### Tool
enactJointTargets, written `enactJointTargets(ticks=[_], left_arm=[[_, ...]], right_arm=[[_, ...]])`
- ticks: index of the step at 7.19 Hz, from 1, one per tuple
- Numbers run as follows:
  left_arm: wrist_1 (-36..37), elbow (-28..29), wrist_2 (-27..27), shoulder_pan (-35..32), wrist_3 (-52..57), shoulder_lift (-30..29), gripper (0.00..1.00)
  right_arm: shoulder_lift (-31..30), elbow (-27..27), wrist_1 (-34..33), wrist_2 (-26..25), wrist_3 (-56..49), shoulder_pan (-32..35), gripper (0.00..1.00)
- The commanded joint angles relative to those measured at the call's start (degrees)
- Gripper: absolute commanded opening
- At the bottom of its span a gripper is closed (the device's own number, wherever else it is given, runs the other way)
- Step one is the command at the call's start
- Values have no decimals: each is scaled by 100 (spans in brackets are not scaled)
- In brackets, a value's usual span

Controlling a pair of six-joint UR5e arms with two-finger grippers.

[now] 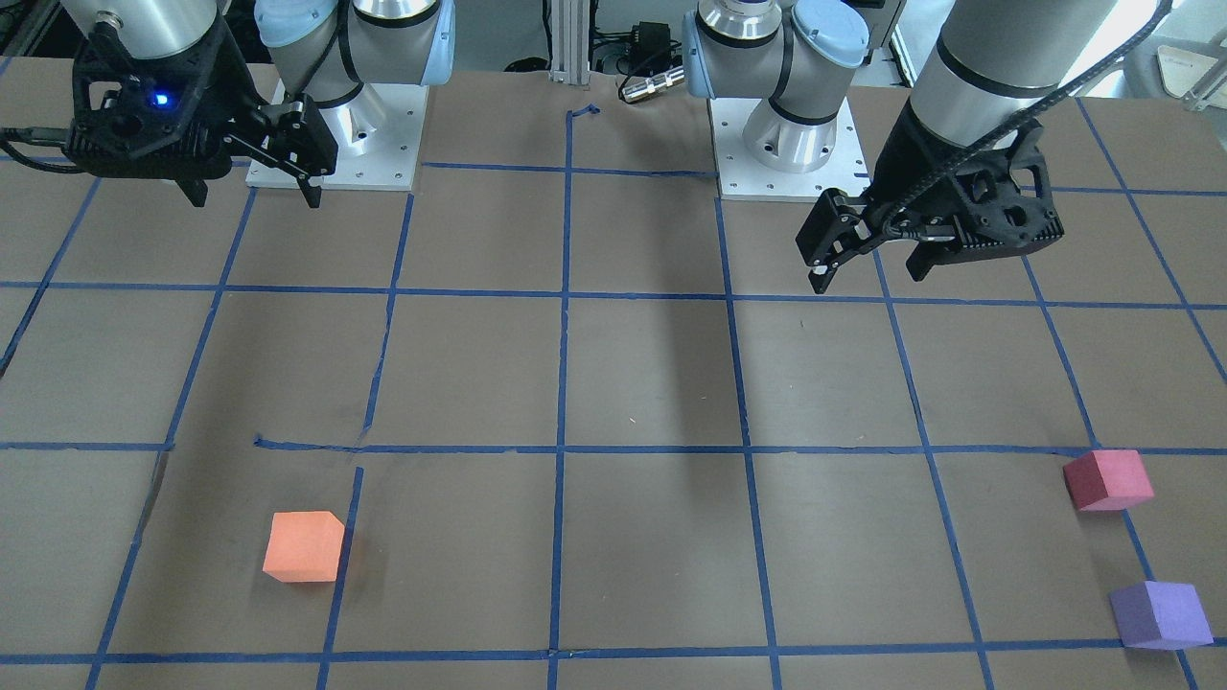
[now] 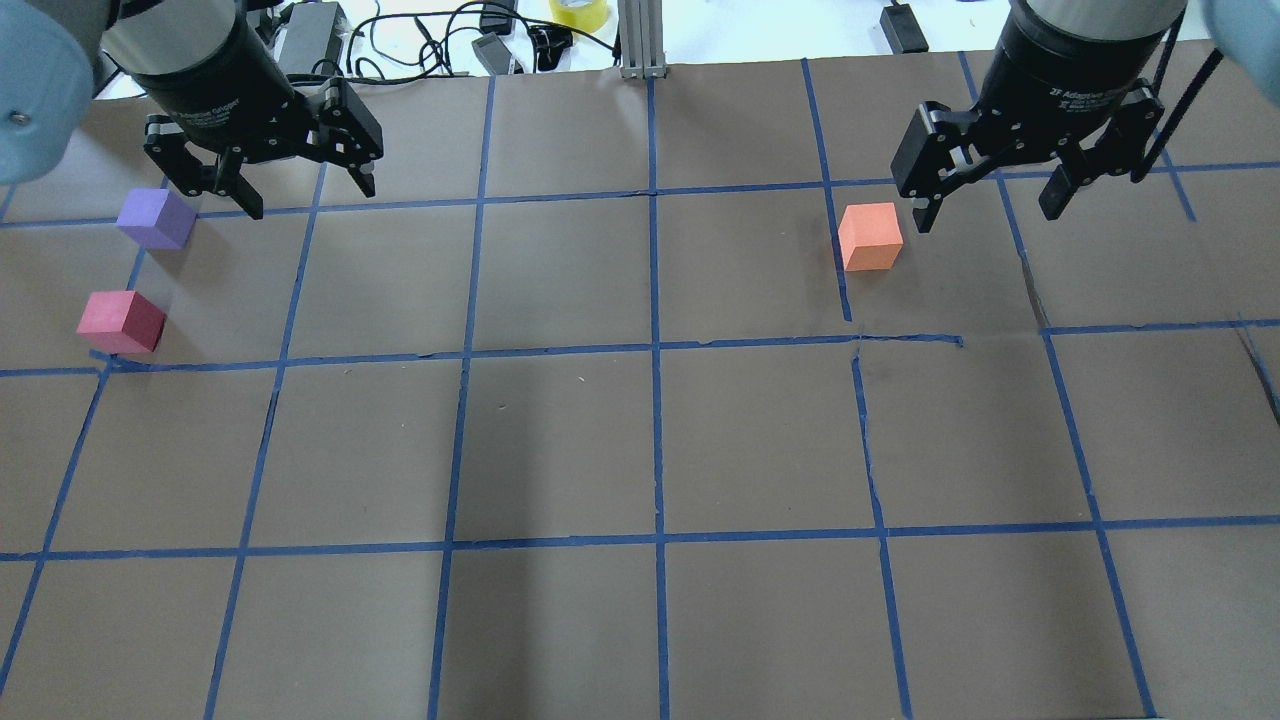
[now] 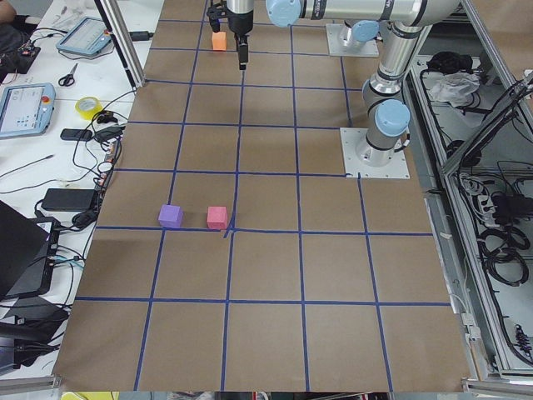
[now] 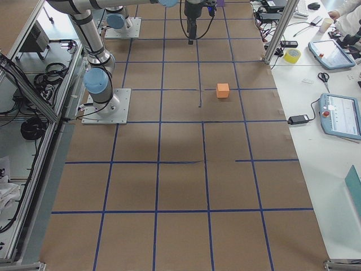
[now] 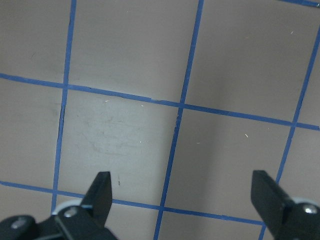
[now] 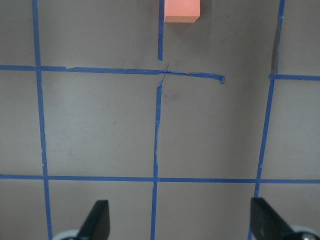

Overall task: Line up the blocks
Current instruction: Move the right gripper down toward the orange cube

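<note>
The orange block (image 2: 870, 236) lies on the right half of the table; it also shows in the front view (image 1: 304, 546) and at the top edge of the right wrist view (image 6: 182, 11). The crimson block (image 2: 122, 321) and the purple block (image 2: 156, 218) lie close together on the left half of the table, the purple one farther from me. My left gripper (image 2: 265, 185) is open and empty, raised above the table, apart from both. Its wrist view shows open fingers (image 5: 102, 192) over bare table. My right gripper (image 2: 990, 205) is open and empty, raised, to the right of the orange block.
Blue tape lines (image 2: 655, 350) divide the brown table into squares. The two arm bases (image 1: 335, 134) (image 1: 786, 144) are bolted at my side. An aluminium post (image 2: 640, 40), cables and a tape roll (image 2: 577, 12) sit beyond the far edge.
</note>
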Motion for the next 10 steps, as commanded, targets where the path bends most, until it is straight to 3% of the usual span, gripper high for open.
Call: enactJointTargets(ticks=[1,6,9,10], left_arm=[[-53,5,-277,-7,15,37,100],[-79,-3,-243,46,402,90,100],[-79,-3,-234,46,402,99,100],[-88,-3,-234,46,402,108,100]], right_arm=[[-5,1,12,18,0,0,100],[12,-43,-101,71,9,-281,100],[214,79,-523,45,-88,-264,100],[563,262,-1116,71,-88,-264,100]])
